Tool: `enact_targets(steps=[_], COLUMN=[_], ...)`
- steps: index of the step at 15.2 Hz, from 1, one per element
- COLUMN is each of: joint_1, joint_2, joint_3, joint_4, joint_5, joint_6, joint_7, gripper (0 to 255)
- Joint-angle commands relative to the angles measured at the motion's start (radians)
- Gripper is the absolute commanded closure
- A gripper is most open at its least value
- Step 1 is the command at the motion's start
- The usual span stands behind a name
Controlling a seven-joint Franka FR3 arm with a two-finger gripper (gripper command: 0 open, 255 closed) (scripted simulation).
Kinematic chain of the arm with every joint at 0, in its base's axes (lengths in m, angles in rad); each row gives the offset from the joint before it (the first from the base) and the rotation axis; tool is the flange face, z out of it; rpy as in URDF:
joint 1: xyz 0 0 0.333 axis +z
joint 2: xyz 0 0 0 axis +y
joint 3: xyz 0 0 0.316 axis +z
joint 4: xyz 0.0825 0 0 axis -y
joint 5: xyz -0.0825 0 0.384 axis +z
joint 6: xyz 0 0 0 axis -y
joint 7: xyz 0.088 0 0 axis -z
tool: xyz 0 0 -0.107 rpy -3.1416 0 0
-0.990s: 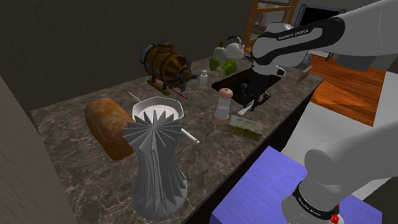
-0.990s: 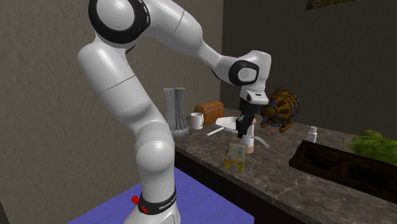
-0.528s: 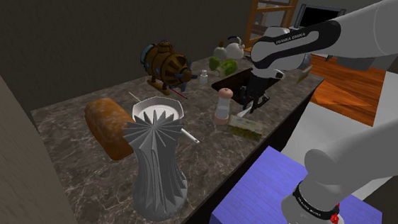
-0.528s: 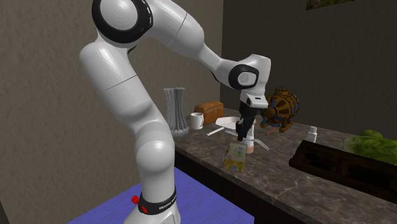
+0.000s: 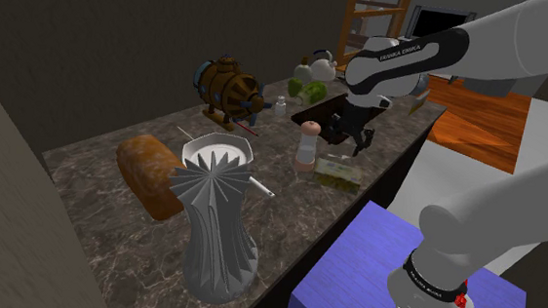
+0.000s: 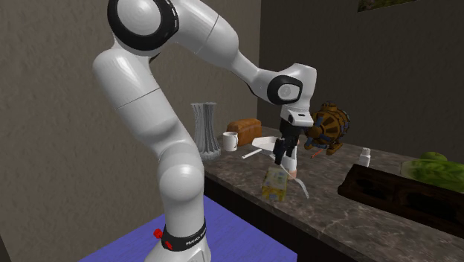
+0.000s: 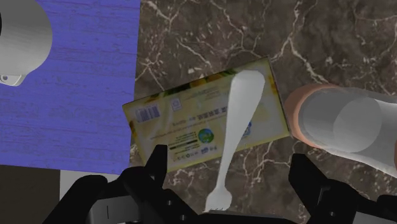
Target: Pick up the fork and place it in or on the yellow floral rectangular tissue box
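Claw (image 7: 229, 158) hangs with its two fingers spread wide, gripping nothing, directly above the fork (image 7: 239, 118). The fork sits between the fingers and touches neither. It lies flat and slantwise across the top of the yellow tissue box (image 7: 181, 118): the broad handle end rests on the box, while the tines stick out past the box's edge toward the claw.

The fork looks thin, stiff, smooth and very light, so it would likely slide or tip off if nudged. Lying flat, it offers little to grab. If it had to be taken again, the narrow neck just behind the tines looks best, pinched across its width. The box seems light too, and may shift under a push.

Just beside the box stands a grinder (image 7: 343, 124) on the dark marble desk (image 7: 210, 32), and the blue stand (image 7: 83, 76) lies beyond the desk's edge.

Count: one fork, one tissue box, one grinder.
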Motion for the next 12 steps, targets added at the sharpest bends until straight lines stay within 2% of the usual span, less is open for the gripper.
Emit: enact_targets(steps=[1,4,12], joint_1=[-0.003,-0.011,-0.011], joint_2=[-0.013,-0.038,-0.038], joint_3=[-0.005,-0.019,-0.019], joint_4=[0.024,0.099,0.099], joint_5=[-0.006,-0.02,-0.02], joint_6=[-0.037,-0.138,-0.138], joint_7=[0.001,0.005,0.005], gripper=[0,0,0])
